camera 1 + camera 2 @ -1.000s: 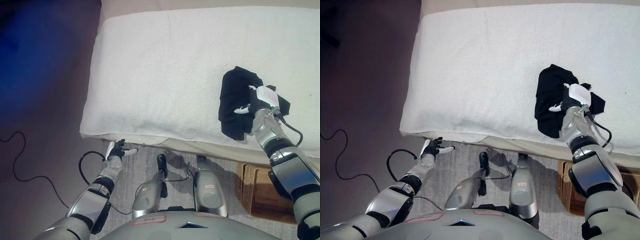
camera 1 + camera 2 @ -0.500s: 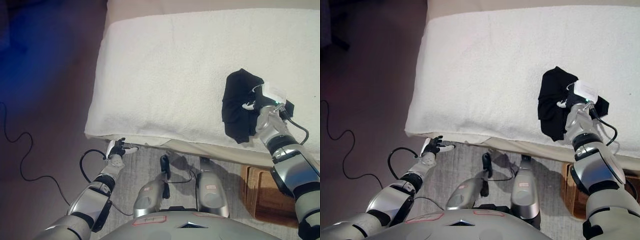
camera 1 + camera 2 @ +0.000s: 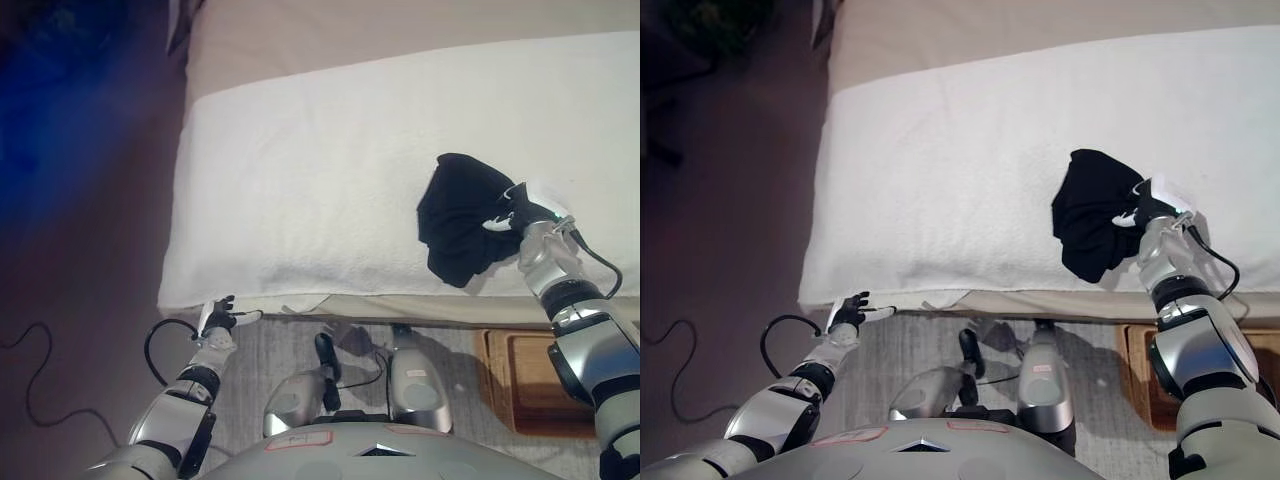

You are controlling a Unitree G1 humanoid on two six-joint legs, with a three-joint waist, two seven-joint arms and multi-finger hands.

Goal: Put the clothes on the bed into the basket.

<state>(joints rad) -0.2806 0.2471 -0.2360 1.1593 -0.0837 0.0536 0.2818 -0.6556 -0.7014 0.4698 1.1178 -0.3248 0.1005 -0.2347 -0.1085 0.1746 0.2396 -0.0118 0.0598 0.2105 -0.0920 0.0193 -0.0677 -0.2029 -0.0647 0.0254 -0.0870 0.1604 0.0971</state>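
A black garment (image 3: 460, 215) lies bunched on the white bed cover (image 3: 320, 160), near the bed's front edge on the right. My right hand (image 3: 516, 213) is at the garment's right side, its fingers curled into the cloth. Part of the hand is hidden in the folds. A brown wicker basket (image 3: 530, 385) stands on the floor under the bed's front edge, below my right arm, and only part of it shows. My left hand (image 3: 215, 320) hangs low by the bed's front left corner, fingers relaxed and holding nothing.
The bed's beige side (image 3: 420, 307) runs below the white cover. A grey rug (image 3: 940, 345) covers the floor in front of it. Dark floor (image 3: 720, 200) lies to the left of the bed.
The whole picture has shifted, so the camera moved. The right hand has gathered the black garment: the flap that lay to its right is now bunched up on its left.
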